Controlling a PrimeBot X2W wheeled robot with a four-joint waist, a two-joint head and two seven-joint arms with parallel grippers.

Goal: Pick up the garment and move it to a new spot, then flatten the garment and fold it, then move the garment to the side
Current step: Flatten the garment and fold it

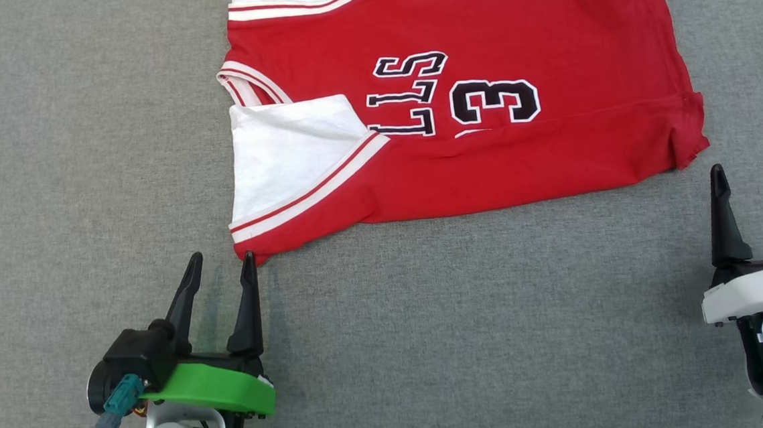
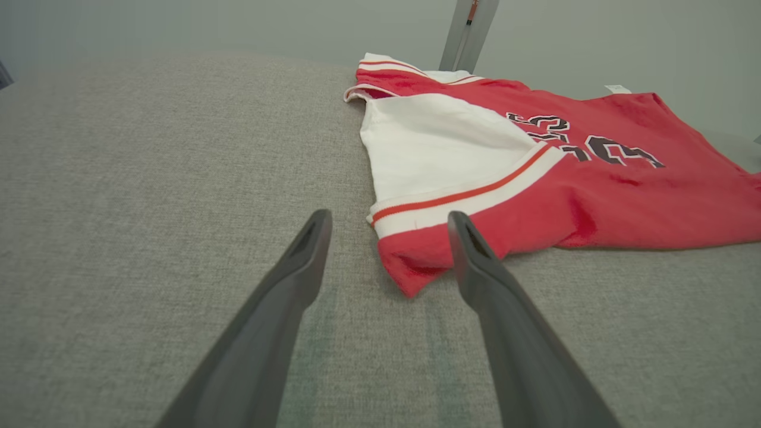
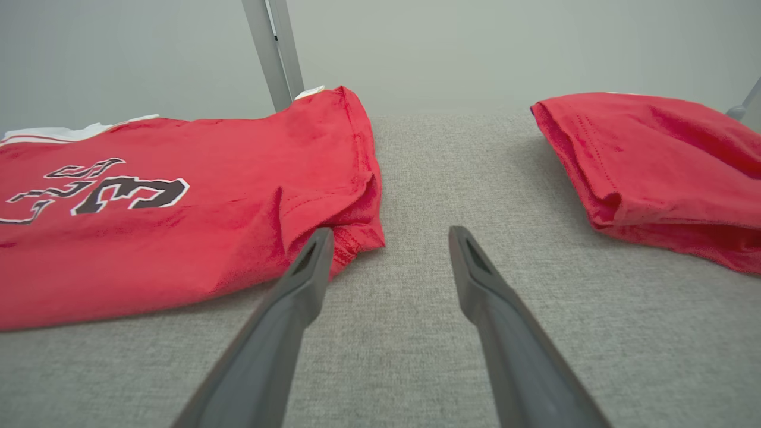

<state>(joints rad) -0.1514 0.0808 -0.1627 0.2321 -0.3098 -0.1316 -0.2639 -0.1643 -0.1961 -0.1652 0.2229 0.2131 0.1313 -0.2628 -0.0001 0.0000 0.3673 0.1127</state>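
Observation:
The garment (image 1: 525, 157) is a red jersey with white sleeves and a black number 3, lying folded lengthwise on the grey surface. Its near left corner (image 2: 416, 267) lies between the tips of my left gripper (image 1: 218, 257), which stands open just short of it. My right gripper (image 1: 748, 178) is open too, a little right of and below the jersey's near right hem corner (image 3: 357, 238). Nothing is held by either. The garment's far edge runs out of the head view.
A second red folded cloth (image 3: 660, 172) lies to the right of my right gripper. A metal post (image 3: 273, 53) rises behind the table's far edge. Grey fabric surface (image 1: 464, 342) stretches bare between the two grippers.

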